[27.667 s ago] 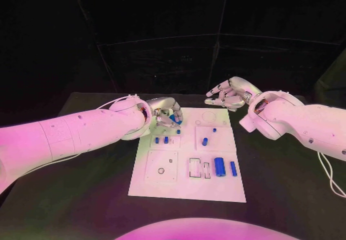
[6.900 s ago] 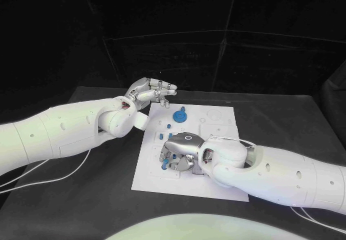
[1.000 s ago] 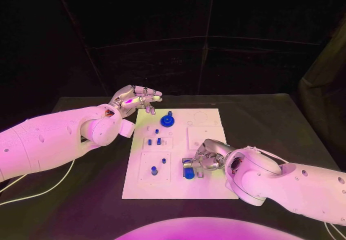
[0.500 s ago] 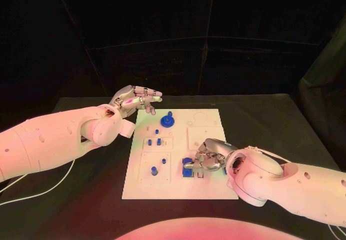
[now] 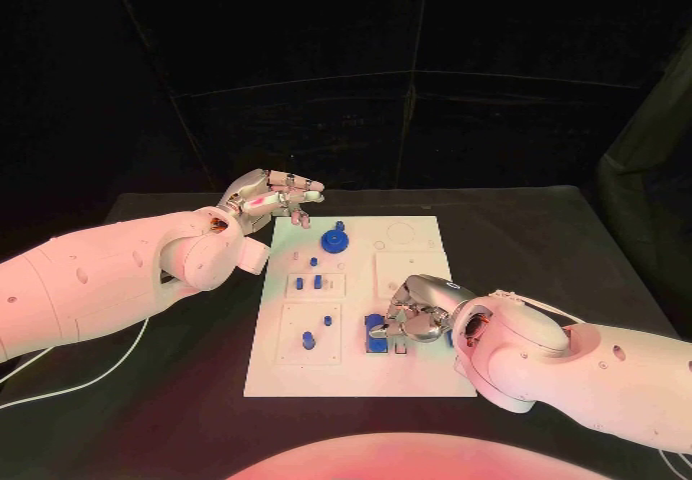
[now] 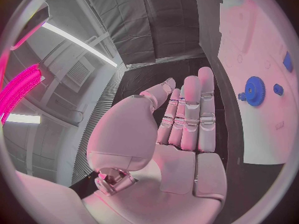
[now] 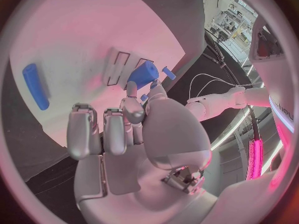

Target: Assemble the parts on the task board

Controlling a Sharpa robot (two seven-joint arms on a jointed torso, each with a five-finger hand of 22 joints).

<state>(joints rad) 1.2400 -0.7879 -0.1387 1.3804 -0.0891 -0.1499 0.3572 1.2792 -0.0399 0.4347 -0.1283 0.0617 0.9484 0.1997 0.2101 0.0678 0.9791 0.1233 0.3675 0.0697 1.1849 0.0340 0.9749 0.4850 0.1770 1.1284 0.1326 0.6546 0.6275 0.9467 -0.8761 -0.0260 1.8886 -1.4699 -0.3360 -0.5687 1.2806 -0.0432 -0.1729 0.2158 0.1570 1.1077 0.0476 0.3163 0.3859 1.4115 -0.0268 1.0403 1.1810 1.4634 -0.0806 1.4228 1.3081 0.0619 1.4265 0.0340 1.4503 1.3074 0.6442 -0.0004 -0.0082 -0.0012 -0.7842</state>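
The white task board lies in the middle of the table. My right hand is low over its near right part, thumb and a finger pinching a blue cylinder at the wider rectangular slot; the wrist view shows that cylinder at the fingertips. A second blue cylinder lies flat on the board. My left hand hovers off the board's far left corner, fingers stretched out, holding nothing. A blue gear sits on the far part of the board, and the left wrist view shows this gear too.
Two small blue pegs stand in the board's left middle block. Two more blue pieces sit in the near left block. Black table surrounds the board on all sides.
The right hand has moved the blue cylinder left across the board to the wider rectangular slot. The left hand has moved up and to the side.
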